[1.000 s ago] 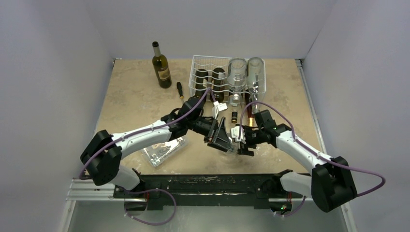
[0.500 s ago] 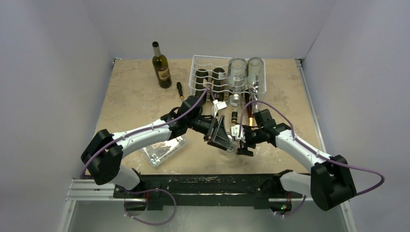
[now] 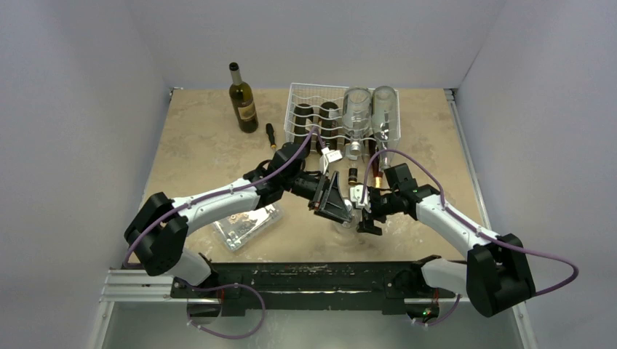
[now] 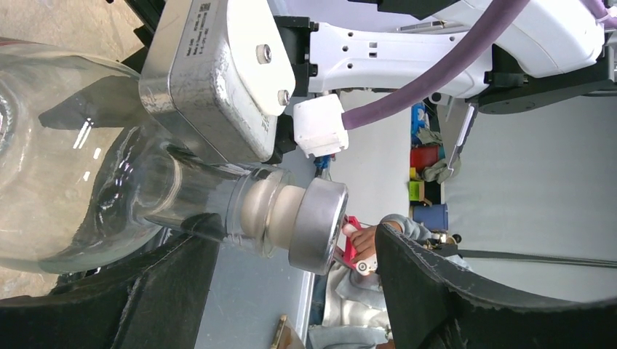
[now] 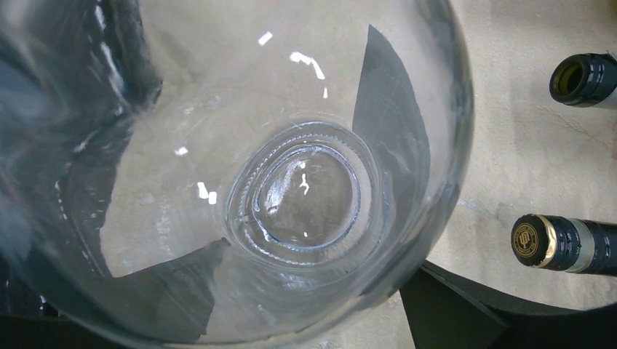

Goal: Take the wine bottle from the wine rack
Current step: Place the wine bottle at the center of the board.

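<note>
A clear glass wine bottle (image 3: pixel 351 218) with a silver cap (image 4: pixel 320 225) stands between my two arms at the table's middle, in front of the white wire wine rack (image 3: pixel 305 109). My left gripper (image 3: pixel 340 209) is open and turned on its side. One of its fingers (image 4: pixel 109 291) is by the bottle's shoulder and the other (image 4: pixel 473 291) is past the cap, clear of it. My right gripper (image 3: pixel 364 214) straddles the bottle's wide body (image 5: pixel 298 196) from above, open. A sliver of table shows beside its finger (image 5: pixel 451 305).
The rack holds at least four dark bottles (image 3: pixel 303 120) and two clear ones (image 3: pixel 356 109). Dark bottle necks (image 5: pixel 560 243) point out of it toward the grippers. A green bottle (image 3: pixel 243 102) stands at the back left beside a small dark tool (image 3: pixel 271 134). A clear plastic box (image 3: pixel 244 227) lies under the left arm.
The right gripper's jaws have spread wider around the clear bottle. The left wrist has shifted slightly toward the rack. The left gripper's opening looks the same.
</note>
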Available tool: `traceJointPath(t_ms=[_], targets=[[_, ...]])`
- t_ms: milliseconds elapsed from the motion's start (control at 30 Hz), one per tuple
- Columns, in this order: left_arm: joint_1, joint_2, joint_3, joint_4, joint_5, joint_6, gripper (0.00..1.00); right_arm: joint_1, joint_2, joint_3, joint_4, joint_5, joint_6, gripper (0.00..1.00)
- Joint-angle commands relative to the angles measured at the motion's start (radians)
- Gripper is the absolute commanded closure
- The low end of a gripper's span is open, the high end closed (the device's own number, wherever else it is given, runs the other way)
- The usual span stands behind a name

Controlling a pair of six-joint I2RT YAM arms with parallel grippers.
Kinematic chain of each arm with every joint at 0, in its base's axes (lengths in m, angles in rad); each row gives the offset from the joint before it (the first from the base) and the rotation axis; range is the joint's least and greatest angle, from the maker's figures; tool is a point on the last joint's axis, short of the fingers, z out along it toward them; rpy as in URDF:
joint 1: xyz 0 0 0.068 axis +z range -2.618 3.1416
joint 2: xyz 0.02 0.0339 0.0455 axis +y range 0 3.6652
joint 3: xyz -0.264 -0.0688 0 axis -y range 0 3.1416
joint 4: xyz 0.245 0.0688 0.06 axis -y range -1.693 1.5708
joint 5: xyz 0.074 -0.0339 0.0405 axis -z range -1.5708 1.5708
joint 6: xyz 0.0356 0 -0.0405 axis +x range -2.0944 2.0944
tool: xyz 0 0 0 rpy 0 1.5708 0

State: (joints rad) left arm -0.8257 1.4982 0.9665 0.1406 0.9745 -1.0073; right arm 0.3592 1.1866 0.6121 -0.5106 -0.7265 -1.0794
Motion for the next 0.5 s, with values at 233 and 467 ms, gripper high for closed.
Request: traceJointPath(t_ms=[233,467], targets=[[0.006,0.023,0.056,0.088,0.002,0.004,0.22,-0.049,-0.03,0.04,-0.028,-0.063,0.004,0.08],[0.005,0.024,0.052,0.097,-0.002,0.004,0.22,-0.071,-0.05,0.043,-0.037,-0.067,0.002,0.07]])
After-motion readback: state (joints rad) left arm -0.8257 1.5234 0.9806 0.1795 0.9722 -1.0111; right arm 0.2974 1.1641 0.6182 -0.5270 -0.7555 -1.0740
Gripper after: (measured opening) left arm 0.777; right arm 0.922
